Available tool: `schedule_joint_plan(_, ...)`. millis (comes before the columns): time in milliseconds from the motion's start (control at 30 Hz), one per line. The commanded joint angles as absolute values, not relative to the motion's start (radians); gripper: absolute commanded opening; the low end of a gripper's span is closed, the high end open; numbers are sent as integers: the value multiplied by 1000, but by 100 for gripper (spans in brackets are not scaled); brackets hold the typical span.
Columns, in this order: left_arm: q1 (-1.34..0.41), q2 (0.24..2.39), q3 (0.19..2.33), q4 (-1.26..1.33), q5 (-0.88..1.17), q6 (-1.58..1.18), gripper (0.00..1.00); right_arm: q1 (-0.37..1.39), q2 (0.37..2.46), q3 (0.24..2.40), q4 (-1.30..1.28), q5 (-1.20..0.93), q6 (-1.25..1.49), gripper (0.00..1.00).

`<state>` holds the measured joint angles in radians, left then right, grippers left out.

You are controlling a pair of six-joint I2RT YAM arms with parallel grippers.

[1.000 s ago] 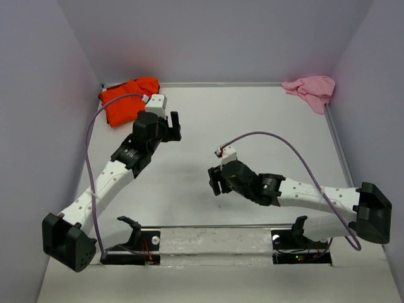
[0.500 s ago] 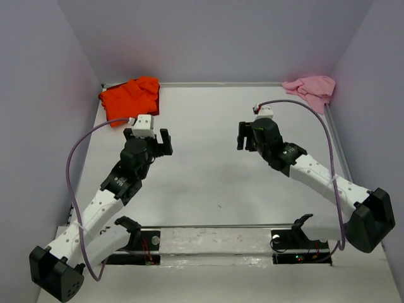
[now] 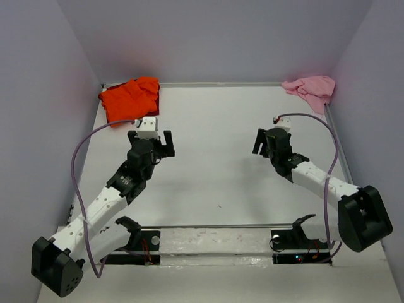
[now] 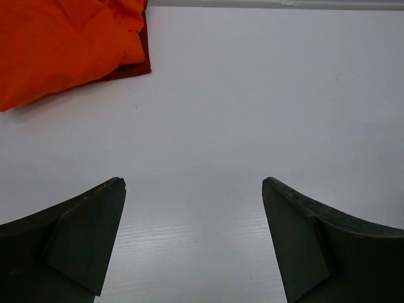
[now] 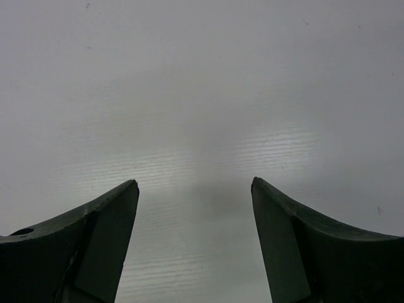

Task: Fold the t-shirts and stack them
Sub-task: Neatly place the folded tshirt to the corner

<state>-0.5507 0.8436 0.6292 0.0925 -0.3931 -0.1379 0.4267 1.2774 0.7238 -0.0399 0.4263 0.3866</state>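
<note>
The bright orange t-shirt (image 3: 129, 98) lies folded in the far left corner. In the left wrist view (image 4: 60, 44) it sits on top of a dark red t-shirt (image 4: 134, 66), of which only an edge shows. The pale pink t-shirt (image 3: 310, 88) lies crumpled in the far right corner. My left gripper (image 3: 163, 144) is open and empty over the bare table, a little in front of the orange shirt; its fingers (image 4: 88, 233) frame only table. My right gripper (image 3: 260, 141) is open and empty over the table, well short of the pink shirt; it also shows open in the right wrist view (image 5: 194, 183).
Purple walls enclose the white table (image 3: 214, 158) on three sides. A metal strip (image 3: 221, 84) runs along the far edge. Purple cables (image 3: 79, 164) loop off both arms. Two black mounts (image 3: 136, 237) stand at the near edge.
The right arm has swung from the table's middle out towards the far right. The left gripper pulled back from the orange shirt, then barely moved. Both stayed open.
</note>
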Motion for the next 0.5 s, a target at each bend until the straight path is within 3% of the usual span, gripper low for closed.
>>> schedule_joint_plan(0, -557, 841, 644, 137, -370, -127, 99, 430, 1212, 649, 211, 390, 342, 78)
schedule_joint_plan(467, -606, 896, 653, 121, -319, -124, 99, 430, 1249, 614, 279, 285, 374, 77)
